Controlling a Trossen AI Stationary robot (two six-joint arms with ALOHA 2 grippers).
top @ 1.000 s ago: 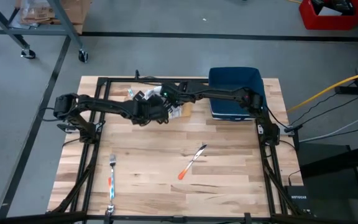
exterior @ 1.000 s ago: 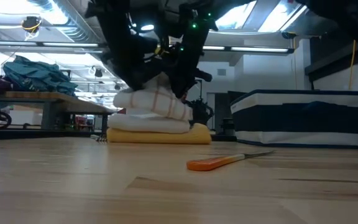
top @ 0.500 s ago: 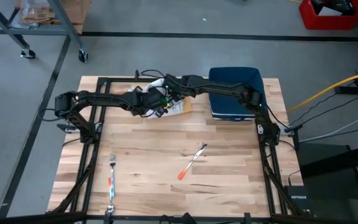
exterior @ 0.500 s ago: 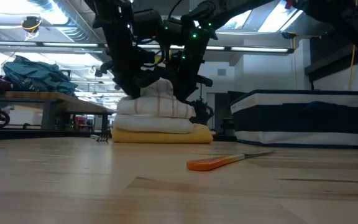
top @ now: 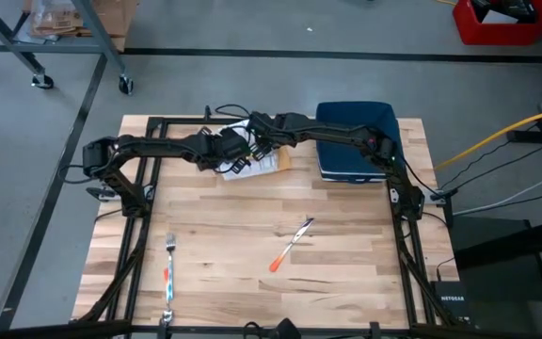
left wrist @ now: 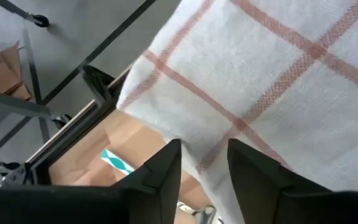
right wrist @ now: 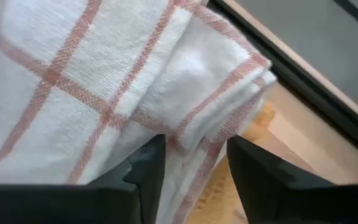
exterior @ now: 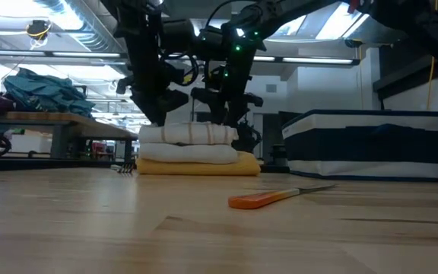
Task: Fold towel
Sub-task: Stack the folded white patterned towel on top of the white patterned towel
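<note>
A folded white towel with red stripes (exterior: pixel 188 134) lies flat on a white towel (exterior: pixel 192 153), which lies on a yellow one (exterior: pixel 196 166), at the far middle of the table (top: pixel 252 166). My left gripper (left wrist: pixel 204 168) (exterior: pixel 158 116) stands open over the striped towel's left end. A towel edge runs between its fingers. My right gripper (right wrist: pixel 194 165) (exterior: pixel 223 114) stands open over the right end, its fingers on either side of the folded corner.
A dark blue box (top: pixel 354 139) stands at the far right, close to the stack. An orange-handled knife (top: pixel 290 247) lies mid-table and a fork (top: pixel 169 268) near the left front. The near half of the table has free room around them.
Both grippers have carried the striped towel toward the table's far edge and down onto the stack. Its bunched, raised top has settled flat. Both grippers have let go and now stand just above its two ends with their fingers apart.
</note>
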